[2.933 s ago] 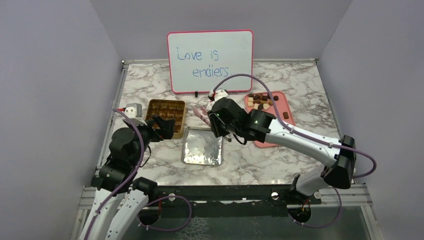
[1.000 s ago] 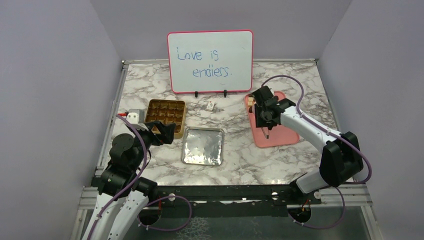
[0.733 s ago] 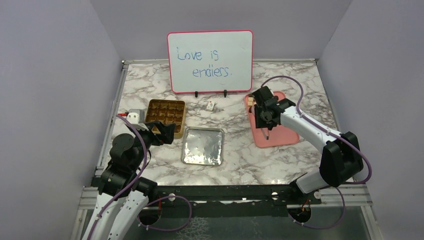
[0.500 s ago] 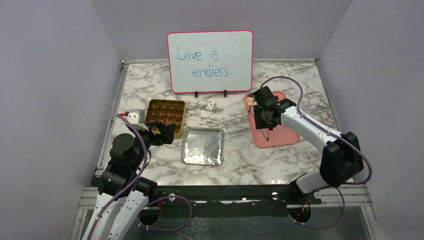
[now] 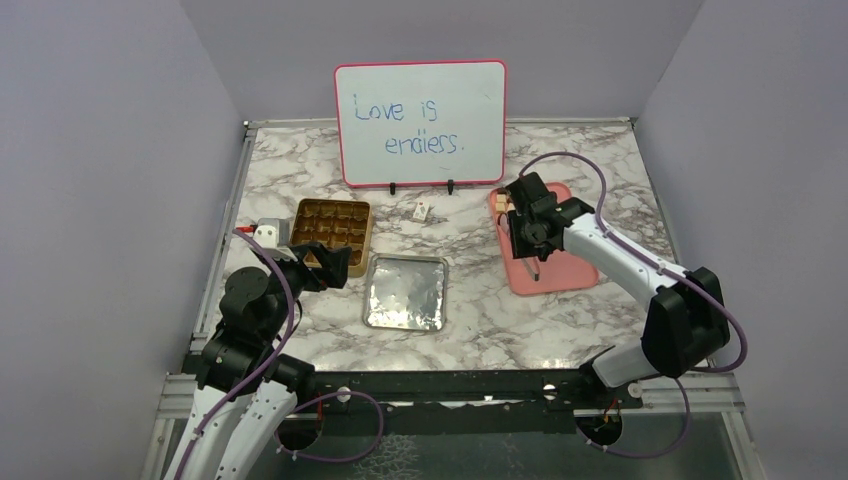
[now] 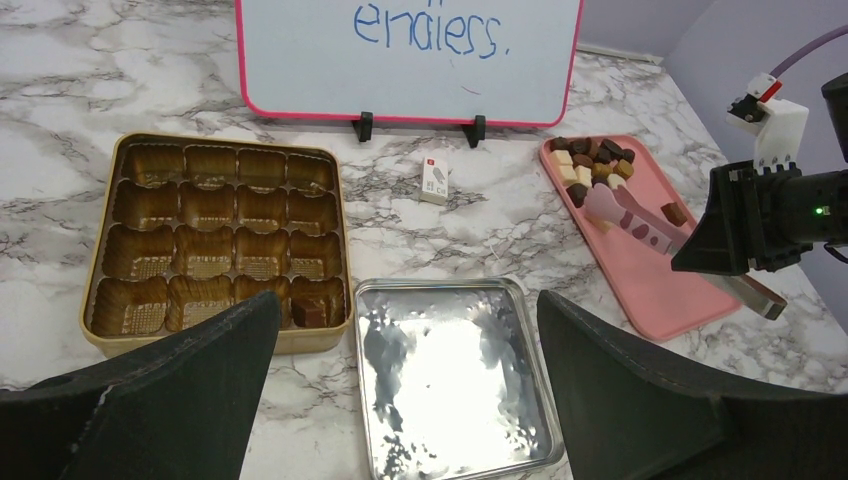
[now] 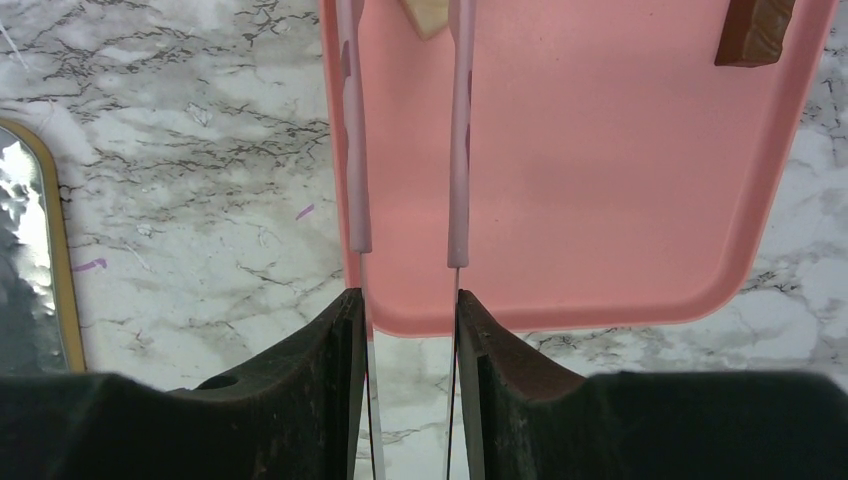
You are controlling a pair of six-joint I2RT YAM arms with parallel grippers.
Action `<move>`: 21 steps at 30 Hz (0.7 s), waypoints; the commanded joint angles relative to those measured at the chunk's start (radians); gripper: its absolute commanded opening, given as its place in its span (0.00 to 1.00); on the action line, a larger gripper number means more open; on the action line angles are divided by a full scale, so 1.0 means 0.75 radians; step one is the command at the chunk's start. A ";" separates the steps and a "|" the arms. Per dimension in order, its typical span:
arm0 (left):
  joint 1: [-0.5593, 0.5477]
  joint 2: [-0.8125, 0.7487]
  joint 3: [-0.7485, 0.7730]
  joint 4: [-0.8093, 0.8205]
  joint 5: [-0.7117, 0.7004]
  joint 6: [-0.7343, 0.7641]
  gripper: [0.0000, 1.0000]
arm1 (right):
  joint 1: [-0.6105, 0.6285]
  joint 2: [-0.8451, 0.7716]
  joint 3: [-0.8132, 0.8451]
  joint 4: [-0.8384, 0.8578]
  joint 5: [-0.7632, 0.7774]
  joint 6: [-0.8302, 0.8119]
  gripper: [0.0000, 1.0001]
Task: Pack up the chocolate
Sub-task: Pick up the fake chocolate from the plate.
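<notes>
The chocolate (image 6: 592, 160) lies in a pile at the far end of the pink tray (image 5: 560, 270). One brown piece (image 7: 752, 30) sits apart on the tray. Another dark piece (image 6: 308, 312) rests in a near cell of the gold tin (image 5: 332, 230). My right gripper (image 7: 408, 300) is shut on pink-tipped tongs (image 7: 460, 150) over the tray. The tongs' arms point at the pile, and a cream piece (image 7: 425, 12) shows between them at the frame's edge. My left gripper (image 6: 408, 300) hangs open and holds nothing, near the tin's front corner above the table.
A silver lid (image 5: 405, 292) lies in front of the tin. A small white card (image 5: 421, 211) sits below the whiteboard (image 5: 420, 123), which stands at the back. Purple walls close in both sides.
The right arm swung from the table's middle to the pink tray with the tongs. Over the last second it crept toward the pile and the tongs narrowed slightly. The left arm stayed still.
</notes>
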 commanded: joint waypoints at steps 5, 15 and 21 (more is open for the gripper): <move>-0.001 0.002 -0.011 0.037 0.012 0.015 0.99 | -0.010 0.031 0.018 -0.029 0.048 -0.040 0.40; -0.001 0.005 -0.011 0.036 0.010 0.015 0.99 | -0.010 0.057 0.006 -0.070 0.058 -0.053 0.39; -0.001 -0.004 -0.010 0.036 0.007 0.016 0.99 | -0.009 0.058 0.023 -0.083 0.019 -0.074 0.37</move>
